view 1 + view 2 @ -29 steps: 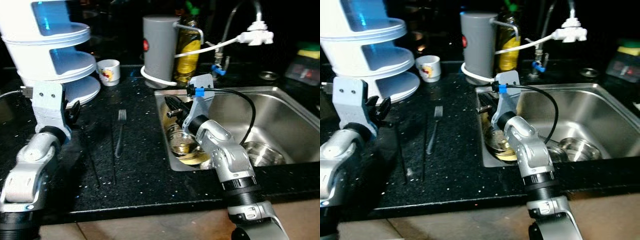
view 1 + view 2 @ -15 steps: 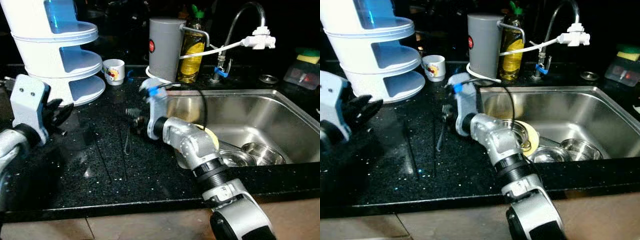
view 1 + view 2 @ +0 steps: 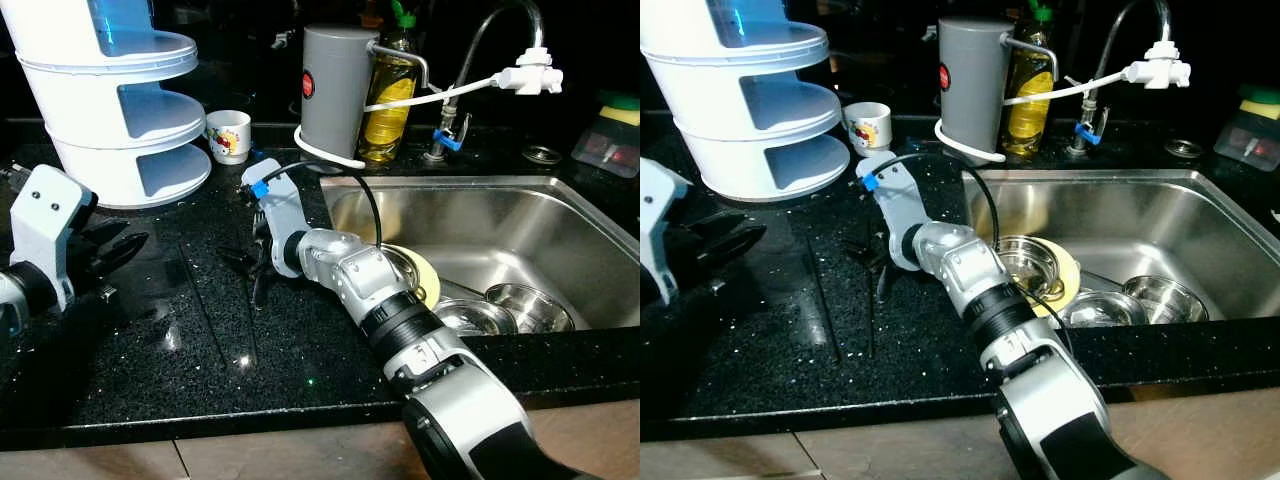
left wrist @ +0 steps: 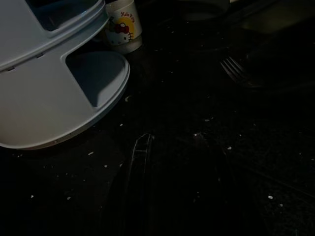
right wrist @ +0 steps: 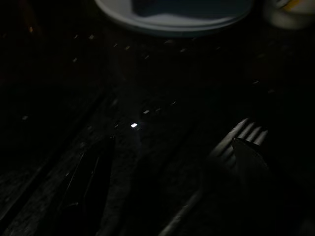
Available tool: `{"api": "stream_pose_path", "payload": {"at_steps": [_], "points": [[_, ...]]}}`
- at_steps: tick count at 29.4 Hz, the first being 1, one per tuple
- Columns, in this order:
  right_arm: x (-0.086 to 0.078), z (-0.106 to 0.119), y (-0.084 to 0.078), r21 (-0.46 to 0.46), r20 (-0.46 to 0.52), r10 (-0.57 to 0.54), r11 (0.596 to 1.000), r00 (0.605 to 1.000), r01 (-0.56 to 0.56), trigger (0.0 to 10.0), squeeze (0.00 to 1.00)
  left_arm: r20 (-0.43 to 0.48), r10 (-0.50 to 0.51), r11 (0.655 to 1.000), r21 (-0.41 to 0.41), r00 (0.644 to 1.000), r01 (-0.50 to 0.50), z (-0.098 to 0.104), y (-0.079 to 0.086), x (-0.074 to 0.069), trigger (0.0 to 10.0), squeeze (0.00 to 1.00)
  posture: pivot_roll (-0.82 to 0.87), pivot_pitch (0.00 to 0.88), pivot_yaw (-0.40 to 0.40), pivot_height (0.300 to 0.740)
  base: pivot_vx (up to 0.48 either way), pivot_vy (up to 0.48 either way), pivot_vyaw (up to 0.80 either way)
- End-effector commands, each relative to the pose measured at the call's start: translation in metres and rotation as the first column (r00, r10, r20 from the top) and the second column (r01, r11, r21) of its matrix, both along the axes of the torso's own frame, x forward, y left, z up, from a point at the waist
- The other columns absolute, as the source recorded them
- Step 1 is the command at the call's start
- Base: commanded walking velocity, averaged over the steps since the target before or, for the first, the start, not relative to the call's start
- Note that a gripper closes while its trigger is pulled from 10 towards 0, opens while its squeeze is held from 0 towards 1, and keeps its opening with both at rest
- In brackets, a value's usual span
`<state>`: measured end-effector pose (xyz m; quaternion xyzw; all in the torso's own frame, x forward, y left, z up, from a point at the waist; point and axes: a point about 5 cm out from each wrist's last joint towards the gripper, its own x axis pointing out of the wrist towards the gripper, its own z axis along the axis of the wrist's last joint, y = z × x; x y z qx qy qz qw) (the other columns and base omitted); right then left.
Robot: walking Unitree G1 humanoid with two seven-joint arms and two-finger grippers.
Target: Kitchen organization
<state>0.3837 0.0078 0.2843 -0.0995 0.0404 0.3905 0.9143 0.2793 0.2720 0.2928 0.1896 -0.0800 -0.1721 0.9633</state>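
I have the right claw (image 3: 243, 262) down low over the black counter (image 3: 300, 340), its 2 fingers spread, and the fork (image 3: 259, 285) is what I judge the coming grab turns on. The fork lies flat with its long axis running from the back of the counter toward me, tines (image 5: 246, 135) at the far end, handle near. In the right wrist view 1 fingertip (image 5: 248, 155) sits right by the tines while the other finger (image 5: 91, 172) stands well off to the side, so the fork is at the edge of the open span, not centred. My right arm is far nearer. The left claw (image 3: 115, 250) hovers open beside the white rack (image 3: 130, 150), well apart from the fork.
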Motion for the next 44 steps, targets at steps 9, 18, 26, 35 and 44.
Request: {"api": "stream_pose_path", "payload": {"at_steps": [9,18,26,35,44], "points": [[0.009,0.001,-0.018,0.025,-0.058,-0.11,0.993,0.992,0.112,10.0,0.0,-0.024,-0.058,0.998,0.026,0.998,0.059,0.002,-0.005,-0.006,10.0,0.0,0.08,0.115,-0.085,0.74,0.0,0.0,0.0],[0.007,-0.022,-0.019,0.029,-0.179,-0.127,0.991,0.976,0.134,10.0,0.0,-0.05,-0.077,0.996,0.03,0.996,0.079,-0.002,-0.007,-0.005,10.0,0.0,0.08,0.114,-0.08,0.74,0.0,0.0,0.0],[0.005,-0.036,-0.018,-0.028,-0.177,-0.157,0.988,0.972,0.154,10.0,0.0,-0.062,-0.086,0.995,0.035,0.994,0.088,-0.003,-0.008,-0.006,10.0,0.0,0.08,0.114,-0.081,0.74,0.0,0.0,0.0],[0.005,-0.044,-0.02,-0.15,-0.112,-0.184,0.975,0.977,0.166,10.0,0.0,-0.079,-0.086,0.995,0.049,0.993,0.09,-0.006,-0.008,-0.007,10.0,0.0,0.08,0.116,-0.079,0.74,0.0,0.0,0.0],[0.003,-0.053,-0.023,-0.178,-0.165,-0.163,0.975,0.973,0.134,10.0,0.0,-0.084,-0.089,0.994,0.053,0.992,0.094,-0.006,-0.008,-0.007,10.0,0.0,0.08,0.116,-0.077,0.74,0.0,0.0,0.0]]}}
